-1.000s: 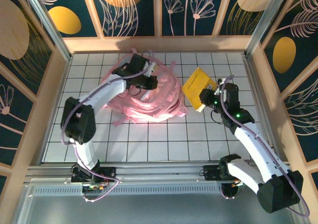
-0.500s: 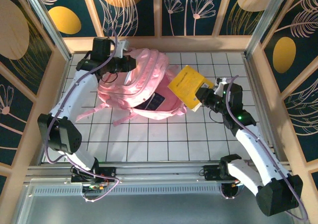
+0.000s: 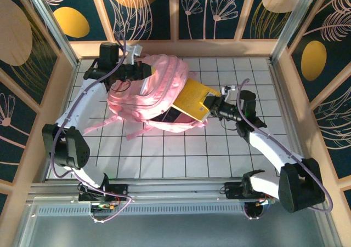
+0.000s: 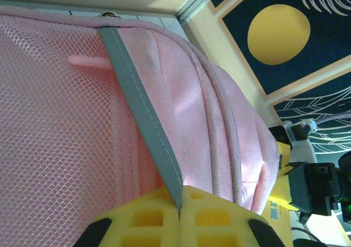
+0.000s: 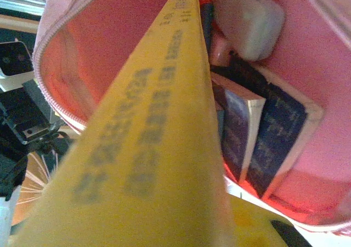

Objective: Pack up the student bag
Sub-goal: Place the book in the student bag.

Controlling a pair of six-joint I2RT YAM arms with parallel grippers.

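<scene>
Here's the pink backpack [image 3: 148,96], sitting on the white tiled table [image 3: 181,154] toward its far left part, main compartment gaping toward the right arm. At the backpack's far top edge the left gripper [image 3: 143,70] is clamped tight, and the left wrist camera shows its yellow fingers [image 4: 137,225] pinched together on a grey strip [image 4: 143,129] that runs across the pink mesh and fabric, lifting that side up. On the backpack's right side the right gripper [image 3: 211,104] has its jaws closed on the near edge of a yellow book [image 3: 191,98], holding it tilted with the far end pushed into the backpack's open mouth. From the right wrist view the book's spine runs straight into the opening, printed lettering blurred, and inside the backpack, just beside the book, stand two dark blue books [image 5: 274,132] with pale page edges, and deeper in above them a pale grey case [image 5: 247,17] rests against the pink lining
</scene>
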